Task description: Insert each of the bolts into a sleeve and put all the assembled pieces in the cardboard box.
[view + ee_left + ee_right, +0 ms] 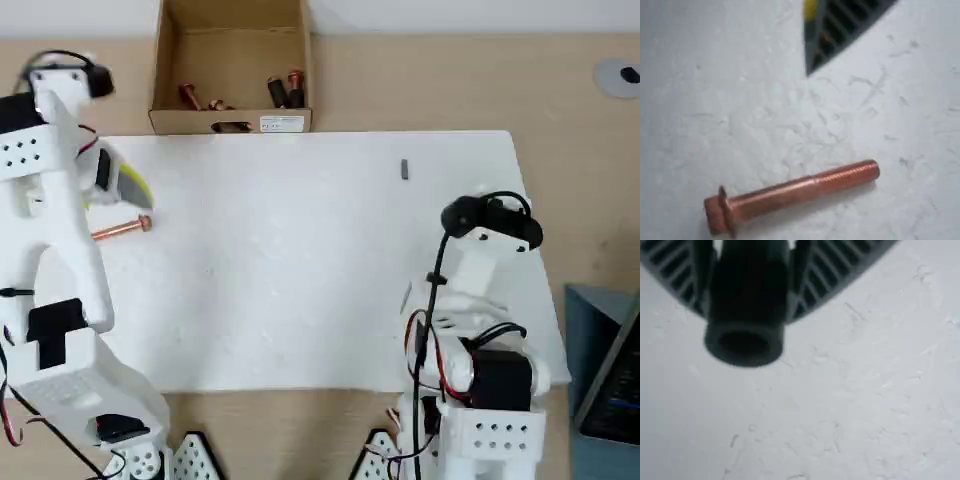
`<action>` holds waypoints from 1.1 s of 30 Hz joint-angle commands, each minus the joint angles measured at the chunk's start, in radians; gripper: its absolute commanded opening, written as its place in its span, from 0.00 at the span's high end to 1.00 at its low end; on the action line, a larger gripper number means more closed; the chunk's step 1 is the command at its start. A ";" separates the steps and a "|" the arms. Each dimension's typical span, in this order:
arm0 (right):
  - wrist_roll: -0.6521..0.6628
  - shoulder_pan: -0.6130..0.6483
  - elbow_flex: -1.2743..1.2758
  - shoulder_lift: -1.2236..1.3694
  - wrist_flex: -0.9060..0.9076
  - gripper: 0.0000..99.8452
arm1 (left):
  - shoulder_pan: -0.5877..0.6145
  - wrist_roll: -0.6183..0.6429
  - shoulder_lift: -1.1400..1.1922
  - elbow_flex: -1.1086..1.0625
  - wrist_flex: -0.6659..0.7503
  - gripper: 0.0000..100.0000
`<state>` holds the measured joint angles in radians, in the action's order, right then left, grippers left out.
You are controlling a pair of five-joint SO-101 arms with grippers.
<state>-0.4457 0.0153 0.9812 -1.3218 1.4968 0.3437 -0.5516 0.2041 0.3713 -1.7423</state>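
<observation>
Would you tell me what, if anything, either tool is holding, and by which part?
The right tool grips a dark sleeve by its body, open end sticking out. The left tool holds nothing; the bolt lies free beside it.

Broad bare stretch of worktop [300,280] open through the middle, bounded by a loose bolt [120,229] at left, a small dark piece [404,169] far right, and the cardboard box [185,120] wall beyond.
</observation>
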 commanded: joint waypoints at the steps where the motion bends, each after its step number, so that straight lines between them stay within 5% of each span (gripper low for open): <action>1: 0.011 -0.007 -0.002 -0.015 -0.021 0.99 | 0.011 -0.239 -0.048 -0.026 -0.011 0.69; 18: 0.011 -0.008 -0.001 -0.015 -0.021 0.99 | 0.049 -0.905 0.025 -0.028 0.061 0.69; 33: 0.011 -0.008 -0.001 -0.012 -0.028 0.99 | 0.044 -0.994 0.248 -0.028 0.308 0.69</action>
<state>-0.4457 0.0153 0.9812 -1.3218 1.4968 0.3897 -1.5336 0.4480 0.3268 -1.4645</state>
